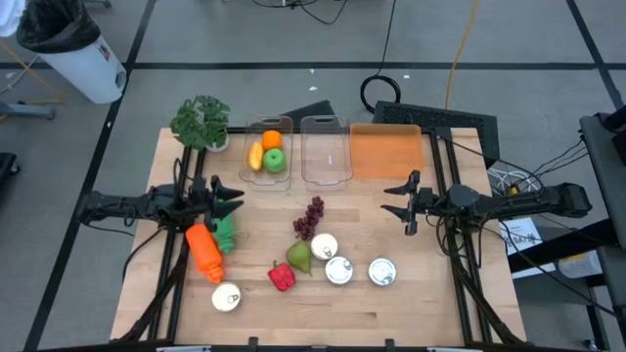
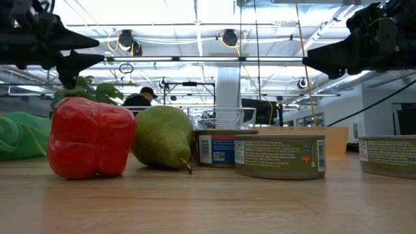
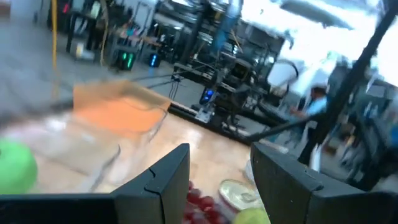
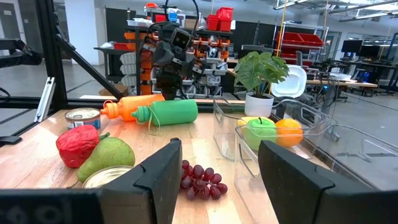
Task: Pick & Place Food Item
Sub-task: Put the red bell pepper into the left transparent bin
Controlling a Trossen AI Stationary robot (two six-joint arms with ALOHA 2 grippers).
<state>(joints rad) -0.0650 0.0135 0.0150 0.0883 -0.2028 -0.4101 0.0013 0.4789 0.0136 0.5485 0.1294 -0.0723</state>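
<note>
Two dark arms hang over a wooden table. On the left side, the left gripper is up in the air above a green bottle and an orange bottle. Its two fingers are apart and hold nothing. On the right side, the right gripper also hangs in the air, with bare wood under it. Its fingers are apart too, and nothing is between them.

Lots of food sits in the middle of the table. Purple grapes lie between the two grippers. Just in front of them is a green pear, and a red pepper is right beside the pear. Three cans stand near the pear: one right by it, one a bit closer to the front edge, and one off to the right. A fourth can stands near the orange bottle, close to the front edge.

At the back are two clear bins. The left bin holds an orange, a green apple and a yellow fruit. The other clear bin is next to it. An orange tray sits to its right. A small potted plant stands at the back left corner.

Far behind the table, a person is in the room.
</note>
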